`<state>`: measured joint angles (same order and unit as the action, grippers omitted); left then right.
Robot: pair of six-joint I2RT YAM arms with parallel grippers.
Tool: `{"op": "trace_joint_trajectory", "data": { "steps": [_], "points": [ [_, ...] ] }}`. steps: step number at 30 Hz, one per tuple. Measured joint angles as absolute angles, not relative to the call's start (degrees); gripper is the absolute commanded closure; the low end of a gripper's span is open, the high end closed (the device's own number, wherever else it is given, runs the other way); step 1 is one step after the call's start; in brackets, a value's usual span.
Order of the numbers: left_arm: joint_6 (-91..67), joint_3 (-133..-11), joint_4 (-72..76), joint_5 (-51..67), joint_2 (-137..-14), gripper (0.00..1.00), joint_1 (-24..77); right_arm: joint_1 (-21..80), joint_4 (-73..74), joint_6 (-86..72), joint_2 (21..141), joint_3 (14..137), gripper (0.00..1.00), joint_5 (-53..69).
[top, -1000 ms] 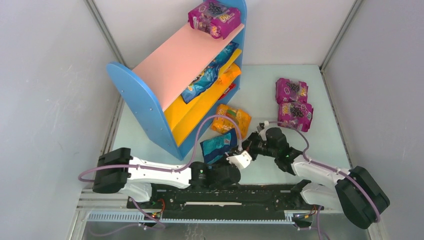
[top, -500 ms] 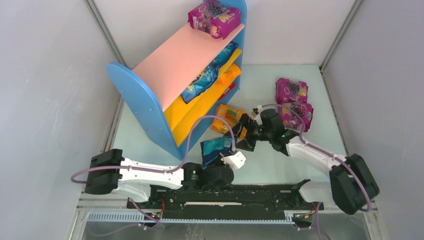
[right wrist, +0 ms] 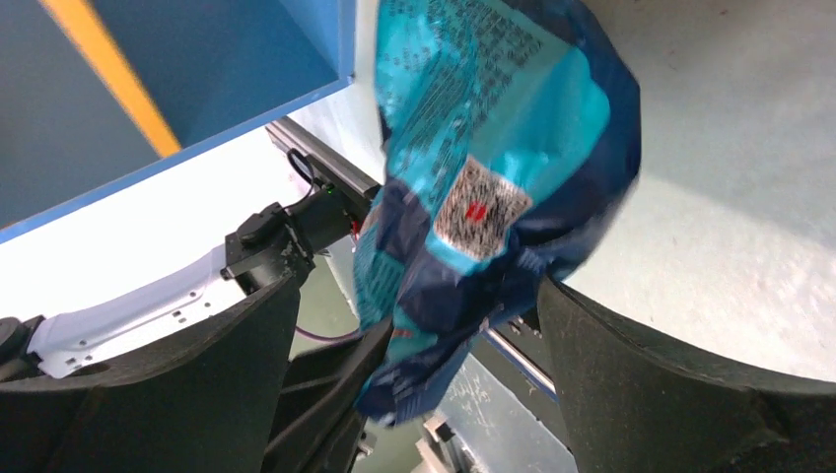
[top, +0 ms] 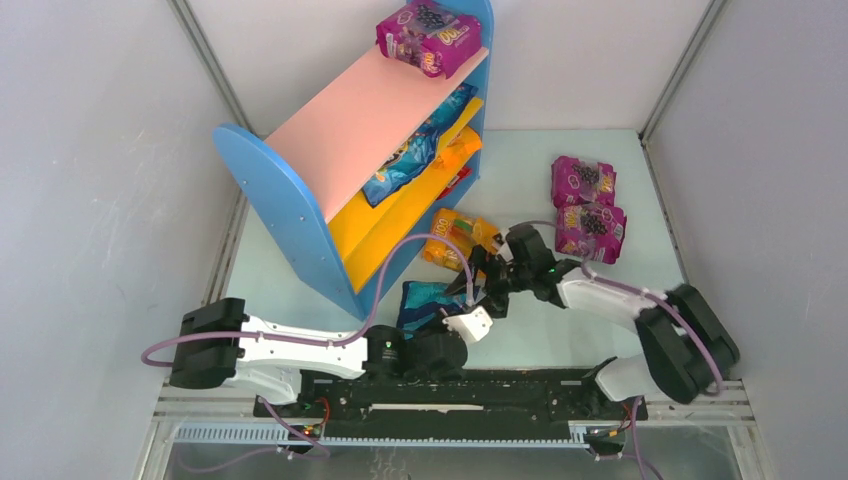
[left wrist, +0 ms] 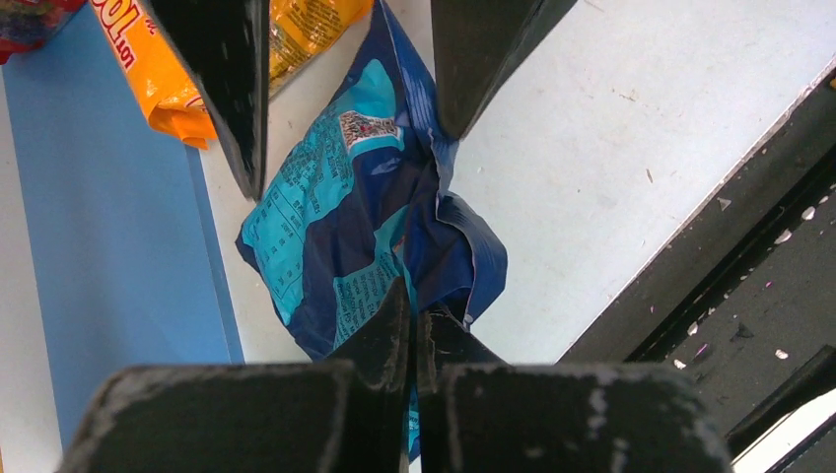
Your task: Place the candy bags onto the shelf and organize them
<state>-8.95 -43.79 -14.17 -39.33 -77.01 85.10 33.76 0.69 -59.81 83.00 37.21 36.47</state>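
The shelf [top: 290, 215] stands on the left half of the table [top: 520, 160], running from near left to far right. One purple bag [top: 428, 35] lies at the far end of its pink top board [top: 350, 120]. On the yellow board below, a second blue bag [top: 415, 150] lies flat, with an orange bag on the shelf [top: 460, 150] just to its right at the far end. A bit of red [top: 455, 183] shows on the lowest board, too small to name.

Four bags are on the table. The blue candy bag [left wrist: 355, 217] is just right of the shelf's near end, rumpled, with its printed back facing up. The left gripper [left wrist: 416, 310] has its fingers pressed together on this bag's near edge, pinching the crumpled plastic. The right gripper [right wrist: 419, 286] reaches in from the far right with its fingers spread wide, one on each side of the bag's far end. Whether either finger touches the plastic cannot be told.

An orange bag on the table [top: 445, 245] lies just beyond the blue candy bag, close against the foot of the shelf. Two more purple bags are well to the right. The farther purple bag [top: 583, 182] and the nearer purple bag [top: 592, 230] lie just beside one another, apart from both arms' fingers.
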Motion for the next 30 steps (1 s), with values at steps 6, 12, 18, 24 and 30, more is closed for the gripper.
{"op": "trace_joint_trajectory", "data": {
  "steps": [6,12,18,24,30],
  "points": [
    [-8.8,-43.8,-12.4,-40.2,-77.0,1.00,85.1,28.6,6.6,-56.5,69.8,34.4,0.00,35.9],
    [-8.5,-43.8,-12.0,-39.9,-77.0,1.00,85.1,30.3,2.6,-58.4,73.3,28.6,0.00,37.5],
    [-8.0,-43.8,-12.2,-38.9,-77.0,1.00,85.0,33.3,-10.7,-64.5,84.4,27.7,0.03,40.4],
    [-7.4,-43.8,-11.7,-36.6,-77.0,1.00,85.1,35.9,-28.2,-72.6,95.7,27.9,0.11,41.5],
    [-7.0,-43.8,-11.7,-35.7,-77.0,0.98,85.1,38.0,-36.4,-76.6,100.4,28.9,0.34,42.0]
  ]
}}
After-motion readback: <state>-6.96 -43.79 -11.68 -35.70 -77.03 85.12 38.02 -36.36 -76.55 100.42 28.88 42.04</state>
